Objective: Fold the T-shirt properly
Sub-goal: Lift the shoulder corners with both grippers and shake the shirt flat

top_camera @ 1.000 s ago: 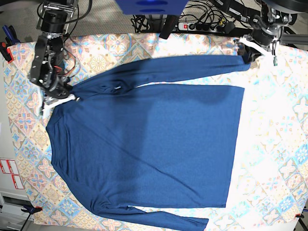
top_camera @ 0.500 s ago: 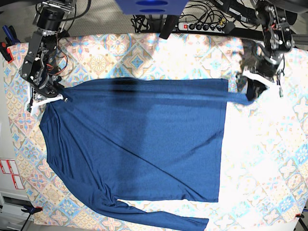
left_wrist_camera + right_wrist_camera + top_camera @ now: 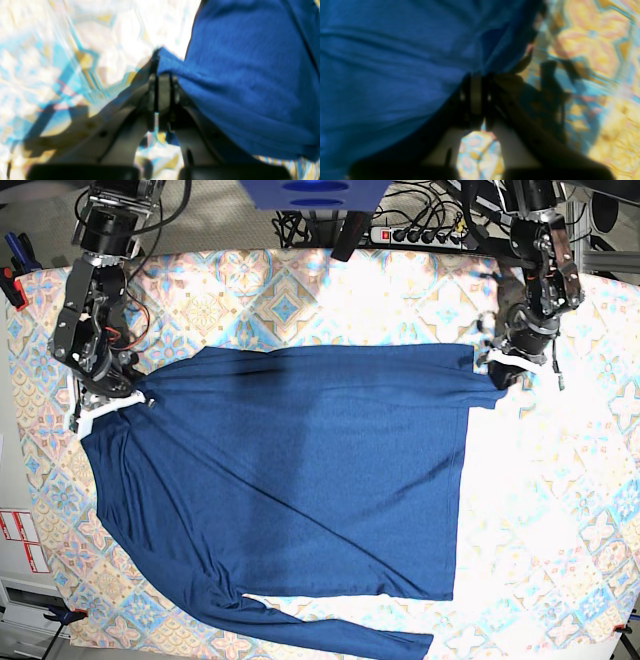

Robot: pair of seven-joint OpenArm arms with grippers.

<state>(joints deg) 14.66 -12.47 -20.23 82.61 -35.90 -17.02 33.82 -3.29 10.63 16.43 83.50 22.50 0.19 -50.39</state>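
Note:
The dark navy T-shirt (image 3: 300,470) lies flat on the patterned cloth, its upper sleeve folded along the top of the body and its lower sleeve (image 3: 340,635) trailing at the front edge. My left gripper (image 3: 497,372) is at the shirt's upper right corner, shut on a pinch of the blue fabric (image 3: 250,75); its fingertips (image 3: 160,80) are pressed together. My right gripper (image 3: 100,402) is at the upper left corner, shut on the fabric (image 3: 382,62), with its dark fingertips (image 3: 475,85) closed at the cloth's edge.
A patterned tablecloth (image 3: 560,510) covers the table. A power strip with cables (image 3: 420,235) and a blue object (image 3: 315,192) sit behind the back edge. Red-and-white labels (image 3: 20,540) are at the left, and a clamp (image 3: 65,615) holds the front left corner.
The upper sleeve, stretched out towards the back right a second ago, now lies folded over the shirt's top edge. My left gripper came forward and then inward with the fabric.

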